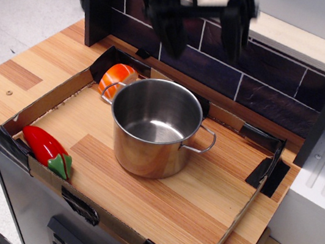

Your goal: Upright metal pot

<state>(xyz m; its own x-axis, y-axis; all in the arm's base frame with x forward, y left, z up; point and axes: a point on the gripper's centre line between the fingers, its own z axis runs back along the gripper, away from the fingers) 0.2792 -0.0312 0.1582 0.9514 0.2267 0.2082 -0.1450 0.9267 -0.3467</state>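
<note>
The shiny metal pot stands upright on the wooden board inside the cardboard tray, its mouth facing up and empty. One wire loop handle sticks out at its right side and one at its back left. My black gripper is high above the pot near the top edge of the view, blurred by motion. Its two fingers are spread apart and hold nothing. It does not touch the pot.
An orange and white toy lies behind the pot at the tray's back left. A red pepper toy with a green stem lies at the tray's front left. A dark tiled back wall and a white unit bound the right side.
</note>
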